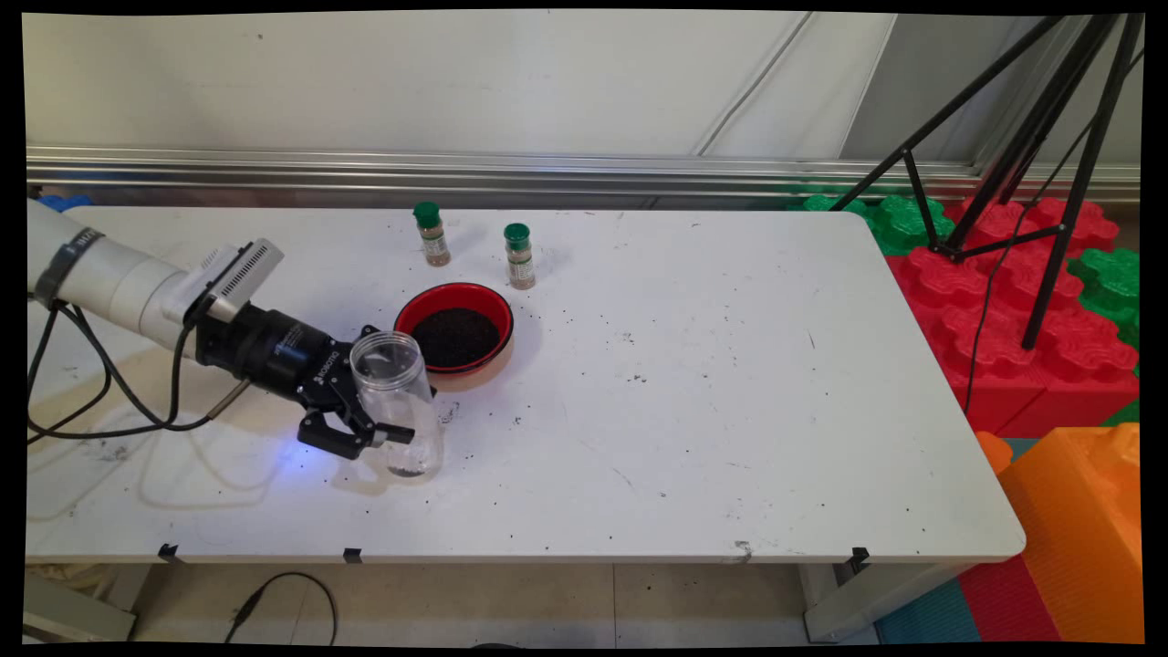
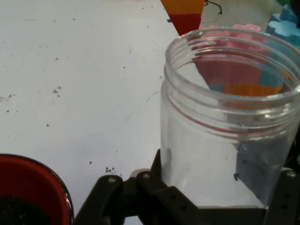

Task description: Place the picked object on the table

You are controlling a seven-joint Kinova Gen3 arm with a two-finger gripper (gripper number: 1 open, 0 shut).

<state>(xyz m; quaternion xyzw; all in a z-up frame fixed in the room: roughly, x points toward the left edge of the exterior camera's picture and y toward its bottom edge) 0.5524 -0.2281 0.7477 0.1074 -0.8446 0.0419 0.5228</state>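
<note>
A clear plastic jar with a threaded, lidless mouth stood upright on the white table, just beside the red bowl on that bowl's near-left side. The jar was almost empty; only a few dark specks showed low inside it. The red bowl held a dark, granular heap that filled most of its basin. Behind the bowl, toward the wall, stood two small spice bottles with green caps, one roughly straight behind and the other to the back right; each looked part full of a brownish powder. Dark crumbs lay scattered over the tabletop around the bowl and to its right.

The gripper reached in from the left of the bowl and was closed around the jar's body, one finger crossing the jar's near side and the other behind it. In the hand view the jar rose directly above the gripper's black linkage, seated between the fingers, with the bowl's rim at the lower left.
</note>
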